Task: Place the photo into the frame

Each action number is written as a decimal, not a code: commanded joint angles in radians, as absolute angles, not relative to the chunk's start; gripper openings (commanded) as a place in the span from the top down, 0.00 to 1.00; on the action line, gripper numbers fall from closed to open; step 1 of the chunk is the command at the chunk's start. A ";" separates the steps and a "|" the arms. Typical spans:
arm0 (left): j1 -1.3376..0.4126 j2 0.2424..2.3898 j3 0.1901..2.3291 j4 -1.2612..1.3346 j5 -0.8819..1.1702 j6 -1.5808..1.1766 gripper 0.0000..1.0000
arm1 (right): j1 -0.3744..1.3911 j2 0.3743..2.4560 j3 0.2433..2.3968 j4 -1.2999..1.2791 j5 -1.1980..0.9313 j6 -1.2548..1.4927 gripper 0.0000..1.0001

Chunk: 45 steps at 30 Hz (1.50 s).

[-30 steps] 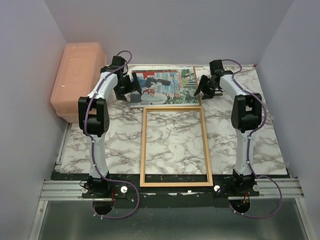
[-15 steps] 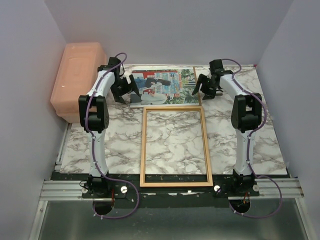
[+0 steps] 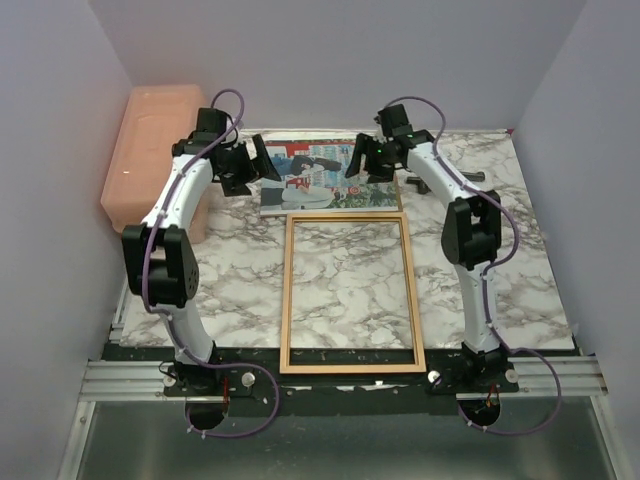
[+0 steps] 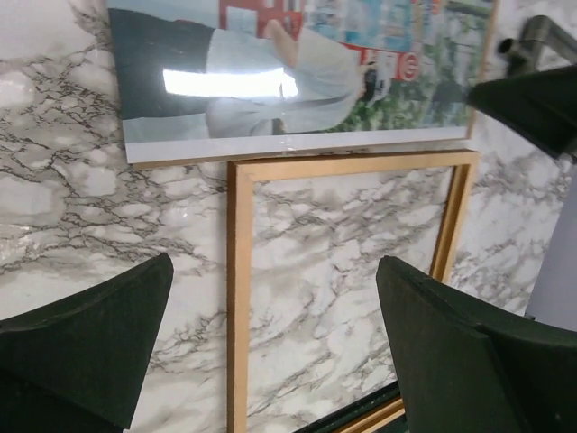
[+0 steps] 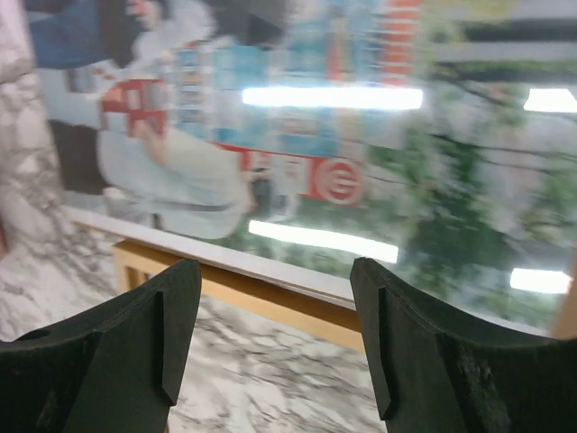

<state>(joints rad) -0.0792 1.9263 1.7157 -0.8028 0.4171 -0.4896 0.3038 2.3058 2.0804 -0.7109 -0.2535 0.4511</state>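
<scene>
Two open grippers are hovering over the glossy rectangular photo [image 3: 318, 170], which is lying flat at the top centre of the marble-patterned table [image 3: 240, 285]. Its lower edge is just beside the thin wooden frame [image 3: 288, 295]. The left gripper [image 3: 258, 165] and right gripper [image 3: 358, 162], both black-fingered, are holding nothing.

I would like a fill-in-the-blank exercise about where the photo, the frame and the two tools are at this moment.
1. The photo lies ____ the frame, not inside it.
2. Through the empty frame one sees the ____-patterned table.
3. The left tool and the right tool are both ____.
Missing words: outside; marble; open.
</scene>
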 commanded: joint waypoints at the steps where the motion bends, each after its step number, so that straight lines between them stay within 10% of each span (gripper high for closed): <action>1: -0.086 1.686 1.600 -0.652 0.475 -0.468 0.01 | 0.421 2.393 2.203 -0.710 -0.272 0.438 0.25; 18: -0.088 1.034 1.272 -0.470 0.310 -0.495 0.01 | 0.744 2.486 2.244 -0.422 -0.055 0.318 0.25; 45: -0.086 0.873 1.215 -0.553 0.204 -0.434 0.01 | 0.983 2.784 2.464 -0.253 0.599 -0.105 0.00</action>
<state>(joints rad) -0.0826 0.8791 1.2022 -0.5278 0.2161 -0.4595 0.9874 2.7075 2.3779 -0.2253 0.5316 -0.0860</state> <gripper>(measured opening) 0.984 0.998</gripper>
